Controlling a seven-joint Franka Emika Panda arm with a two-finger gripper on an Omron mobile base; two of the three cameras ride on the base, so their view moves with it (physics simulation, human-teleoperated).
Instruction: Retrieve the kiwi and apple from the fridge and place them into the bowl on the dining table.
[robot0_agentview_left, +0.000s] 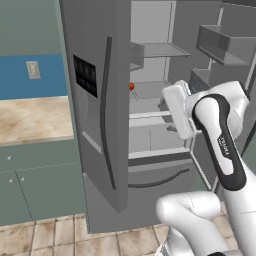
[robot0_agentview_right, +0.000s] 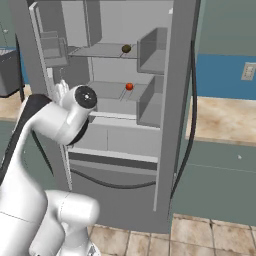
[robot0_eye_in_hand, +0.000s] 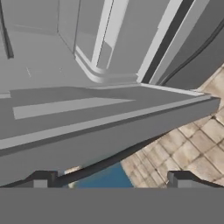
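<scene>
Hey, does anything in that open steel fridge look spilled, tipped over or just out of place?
Nothing stands out. The tall grey steel fridge stands open, the small brown kiwi sits on an upper shelf and the round red-orange apple on the shelf below; no spills show.

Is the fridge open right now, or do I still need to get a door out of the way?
Open. The fridge doors are swung wide, baring the shelves, with the apple and kiwi in plain sight.

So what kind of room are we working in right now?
A home kitchen, by the look of it: an open steel fridge with an apple and kiwi on its shelves, teal cabinets under a marbled counter, and a tiled floor.
</scene>
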